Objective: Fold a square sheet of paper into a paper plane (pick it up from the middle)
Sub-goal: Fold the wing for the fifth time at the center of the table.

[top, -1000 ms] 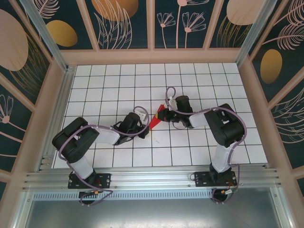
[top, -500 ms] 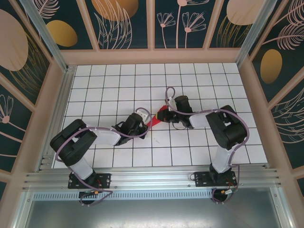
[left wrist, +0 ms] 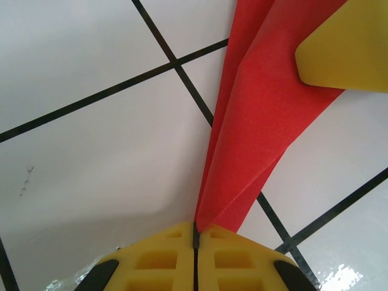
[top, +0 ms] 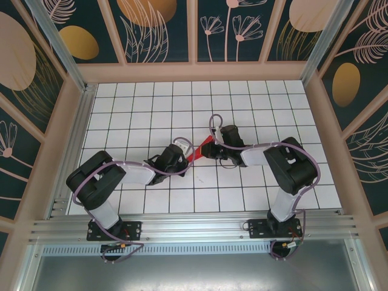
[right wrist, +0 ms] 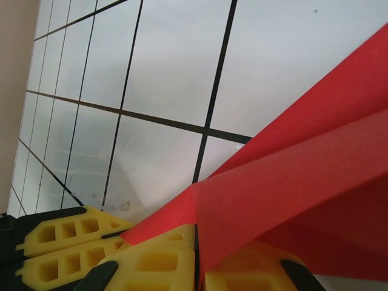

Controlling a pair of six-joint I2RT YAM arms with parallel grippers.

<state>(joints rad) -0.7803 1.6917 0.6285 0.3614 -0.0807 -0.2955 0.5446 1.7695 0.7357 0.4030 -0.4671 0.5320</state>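
We find the red paper [top: 197, 152] folded into a slim, sharply creased strip of overlapping layers, lying over the white gridded counter [top: 151, 109] near its centre. The left gripper [left wrist: 195, 237] has its jaws pinched tight on the narrow pointed end. The right gripper [right wrist: 195, 245] has its jaws clamped on the wider opposite end.

Paper plane [top: 199, 150] btwn L/R fingers [left wrist: 173, 242]

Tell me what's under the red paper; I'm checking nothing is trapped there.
Around the edges of the red paper, the white gridded table shows, nothing else poking out. The tiles directly beneath its folds are covered.
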